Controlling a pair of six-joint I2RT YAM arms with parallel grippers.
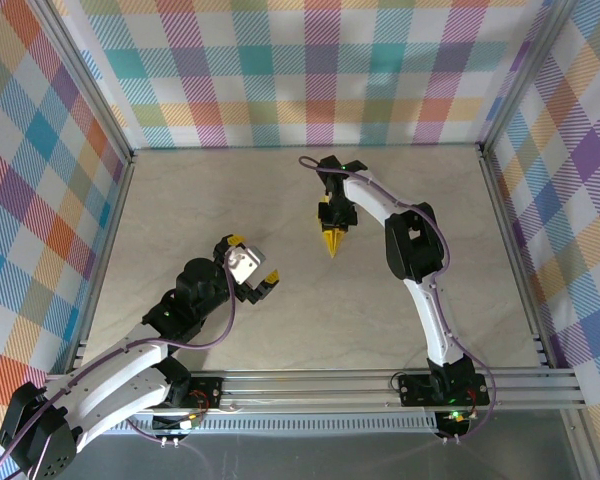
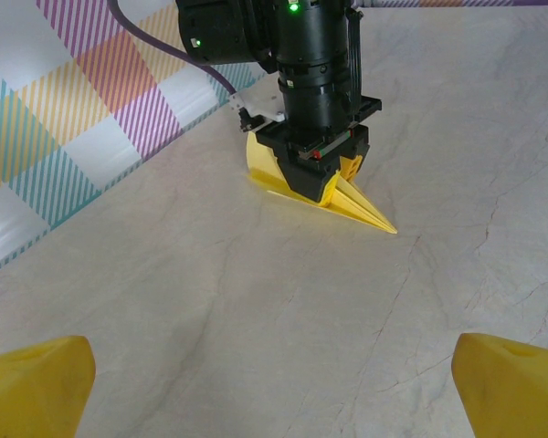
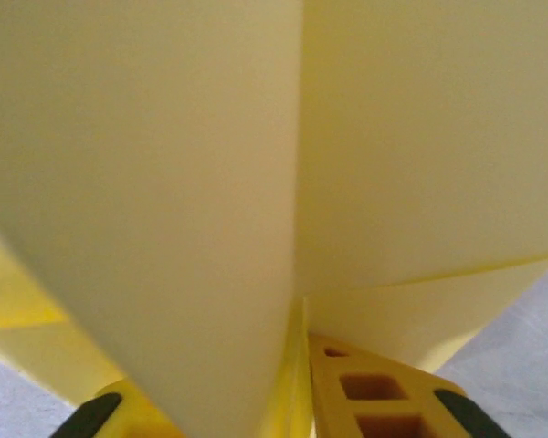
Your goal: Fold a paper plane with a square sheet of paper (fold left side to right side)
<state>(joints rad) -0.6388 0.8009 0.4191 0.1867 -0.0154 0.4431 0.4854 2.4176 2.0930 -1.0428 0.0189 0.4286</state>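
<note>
Right wrist: paper plane (image 3: 210, 182) between fingers (image 3: 374, 392)

yellow paper plane (image 1: 331, 243) (image 2: 366, 212) (image 3: 210, 182), narrow pointed dart, wings fanned, nose low

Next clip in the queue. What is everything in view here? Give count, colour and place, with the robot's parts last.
paper plane: one, yellow, mid-table, nose toward the near edge
table: one, pale marbled beige, under the plane
walls: three, pastel check, left, far and right of the table
frame rails: several, silver, along the near edge
left gripper: one, black with yellow fingers, open, near-left over bare table, apart from the plane
right gripper: one, black with yellow fingers, on the plane, jaws either side of its centre fold, grip unclear
arms: two, white and black, bases on the near rails
</note>
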